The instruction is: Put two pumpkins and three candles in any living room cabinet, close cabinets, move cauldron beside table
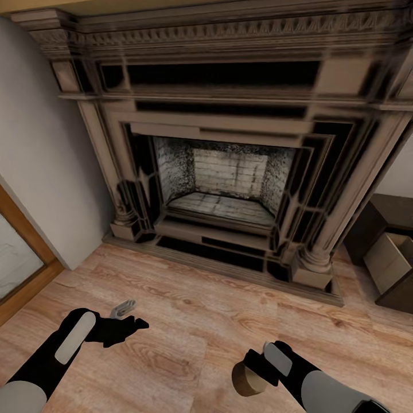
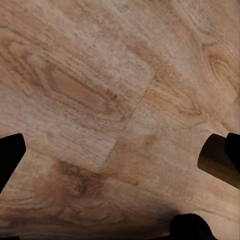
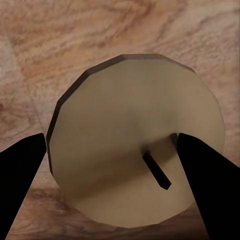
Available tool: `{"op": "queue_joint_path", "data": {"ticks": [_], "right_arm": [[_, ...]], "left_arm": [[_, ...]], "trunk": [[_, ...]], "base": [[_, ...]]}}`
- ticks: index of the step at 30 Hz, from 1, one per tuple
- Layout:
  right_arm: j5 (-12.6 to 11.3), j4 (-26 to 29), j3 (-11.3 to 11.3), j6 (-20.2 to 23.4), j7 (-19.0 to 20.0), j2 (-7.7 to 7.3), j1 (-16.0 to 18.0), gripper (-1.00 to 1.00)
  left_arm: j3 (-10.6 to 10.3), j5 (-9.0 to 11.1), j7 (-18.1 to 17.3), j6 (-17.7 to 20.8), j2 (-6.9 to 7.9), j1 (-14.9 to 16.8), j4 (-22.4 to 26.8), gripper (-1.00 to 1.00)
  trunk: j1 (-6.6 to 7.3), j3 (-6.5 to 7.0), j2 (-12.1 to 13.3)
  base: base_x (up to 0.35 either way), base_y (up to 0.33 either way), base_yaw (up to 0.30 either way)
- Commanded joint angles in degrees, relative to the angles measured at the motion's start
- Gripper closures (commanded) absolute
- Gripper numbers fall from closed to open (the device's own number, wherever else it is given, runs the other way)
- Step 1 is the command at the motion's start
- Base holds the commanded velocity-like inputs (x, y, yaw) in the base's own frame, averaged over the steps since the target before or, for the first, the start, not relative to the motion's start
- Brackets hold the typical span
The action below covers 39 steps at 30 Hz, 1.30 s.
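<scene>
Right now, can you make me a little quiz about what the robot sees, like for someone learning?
1. True or false: the right gripper holds a candle.
2. What stands ahead of the robot? A) a fridge B) a fireplace C) a bed
3. Fill in: the floor is made of ____.

Key: 1 true; in the right wrist view the fingers sit either side of the candle's wick end. 2 B. 3 wood.

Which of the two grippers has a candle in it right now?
The right gripper. Its fingers close on a beige candle with a dark wick, above the wood floor. The left gripper is open with nothing between its fingers.
</scene>
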State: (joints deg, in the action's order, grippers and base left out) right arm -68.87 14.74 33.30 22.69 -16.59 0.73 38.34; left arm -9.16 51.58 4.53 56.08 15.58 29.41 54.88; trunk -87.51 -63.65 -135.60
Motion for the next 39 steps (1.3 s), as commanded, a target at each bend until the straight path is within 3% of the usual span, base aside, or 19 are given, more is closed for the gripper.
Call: {"op": "queue_joint_path", "data": {"ticks": [1,14,31,39], "right_arm": [[-0.4,0.1,0.4,0.1,-0.4,-0.03,0.0,1.00],[-1.2,0.1,0.4,0.2,-0.4,-0.03,0.1,1.00],[-2.2,0.1,0.3,0.3,-0.8,-0.50,0.1,1.00],[-5.2,0.1,0.4,0.3,-0.6,-1.24,0.1,1.00]], "left_arm": [[-0.2,0.5,0.5,0.1,0.06,0.0,0.1,-1.00],[-0.2,0.5,0.5,0.1,0.07,0.0,0.1,-1.00],[-0.2,0.5,0.5,0.1,0.05,0.0,0.1,-1.00],[-0.2,0.5,0.5,0.1,0.07,0.0,0.1,-1.00]], "trunk": [[0.01,-0.05,0.0],[0.01,-0.05,0.0],[3.74,3.00,6.8],[5.50,4.34,10.0]], "base": [[0.000,0.000,-0.002],[0.000,0.000,-0.056],[0.000,0.000,-0.255],[0.000,0.000,-0.144]]}}
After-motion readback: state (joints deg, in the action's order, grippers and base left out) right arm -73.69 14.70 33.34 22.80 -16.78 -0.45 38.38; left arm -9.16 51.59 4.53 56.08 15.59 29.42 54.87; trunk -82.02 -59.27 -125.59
